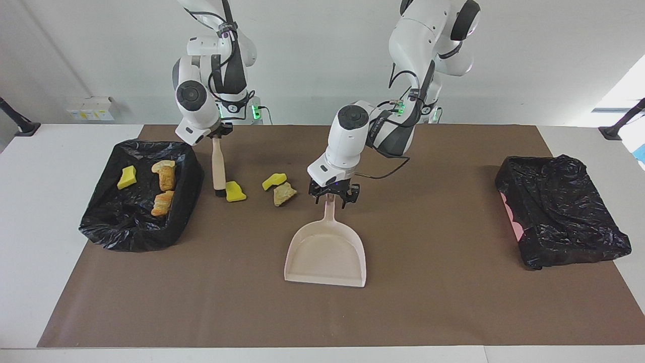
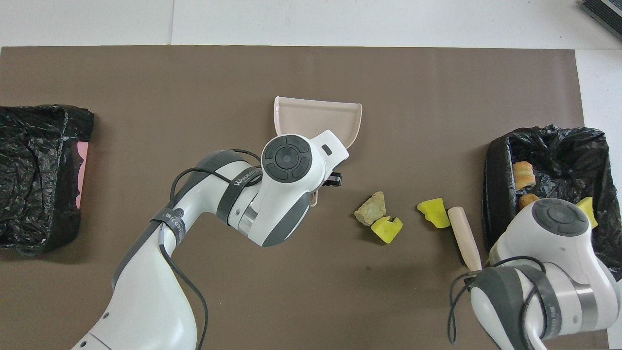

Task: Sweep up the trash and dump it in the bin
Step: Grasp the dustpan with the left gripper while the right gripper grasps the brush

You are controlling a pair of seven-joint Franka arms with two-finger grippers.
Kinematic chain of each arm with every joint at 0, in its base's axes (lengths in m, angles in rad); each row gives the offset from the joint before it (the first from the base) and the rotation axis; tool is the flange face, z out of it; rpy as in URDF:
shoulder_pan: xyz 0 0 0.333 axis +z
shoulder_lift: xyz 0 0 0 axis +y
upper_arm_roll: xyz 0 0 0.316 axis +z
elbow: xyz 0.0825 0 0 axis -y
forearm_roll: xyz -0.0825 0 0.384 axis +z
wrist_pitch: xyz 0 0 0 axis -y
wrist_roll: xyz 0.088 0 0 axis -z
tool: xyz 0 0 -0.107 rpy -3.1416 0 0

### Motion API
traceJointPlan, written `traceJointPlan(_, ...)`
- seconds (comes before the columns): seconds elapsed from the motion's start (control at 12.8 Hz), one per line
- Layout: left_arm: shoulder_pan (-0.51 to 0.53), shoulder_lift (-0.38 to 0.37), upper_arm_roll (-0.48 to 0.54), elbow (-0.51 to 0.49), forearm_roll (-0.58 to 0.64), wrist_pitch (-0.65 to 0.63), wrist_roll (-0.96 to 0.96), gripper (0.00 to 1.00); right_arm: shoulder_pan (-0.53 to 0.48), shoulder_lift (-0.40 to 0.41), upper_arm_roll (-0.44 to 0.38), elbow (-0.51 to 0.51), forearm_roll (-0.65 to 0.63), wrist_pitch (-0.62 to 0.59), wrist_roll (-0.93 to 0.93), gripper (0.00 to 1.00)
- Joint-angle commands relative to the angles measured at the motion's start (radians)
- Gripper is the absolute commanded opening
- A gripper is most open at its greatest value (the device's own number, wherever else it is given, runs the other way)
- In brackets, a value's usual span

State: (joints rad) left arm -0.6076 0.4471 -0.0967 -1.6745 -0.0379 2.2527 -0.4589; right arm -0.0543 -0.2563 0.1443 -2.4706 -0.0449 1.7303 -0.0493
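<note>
Facing view: my right gripper [image 1: 217,135] clamps the beige wooden brush [image 1: 218,169] upright against a yellow sponge lump [image 1: 235,192] near the worktop's robot-side edge; my left gripper [image 1: 332,196] straddles the beige plastic dustpan [image 1: 326,253] handle to steady it, closure indiscernible.

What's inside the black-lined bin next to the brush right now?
The bin holds three pieces: a yellow sponge piece and two bread chunks. In the overhead view the right arm covers part of the bin; the liner's folds could hide more.
</note>
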Motion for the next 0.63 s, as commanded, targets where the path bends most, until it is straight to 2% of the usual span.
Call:
traceJointPlan(0.0, -0.004, 0.001, 0.008, 0.025, -0.011, -0.048, -0.006, 0.13, 0.068, -0.031, 0.001, -0.014, 0.066, 0.003, -0.009, 0.00)
traceJointPlan(0.08, -0.004, 0.001, 0.008, 0.033, -0.028, -0.094, -0.004, 0.00, 0.082, -0.029, 0.003, -0.011, 0.094, 0.006, 0.015, 0.00)
traceJointPlan(0.39, -0.003, -0.048, 0.020, 0.036, -0.027, -0.186, 0.015, 0.00, 0.200, -0.026, 0.003, -0.005, 0.146, 0.067, 0.132, 0.00)
traceJointPlan(0.55, 0.008, -0.074, 0.028, 0.025, -0.014, -0.214, 0.064, 0.00, 0.225, -0.020, 0.003, 0.005, 0.186, 0.077, 0.181, 0.00)
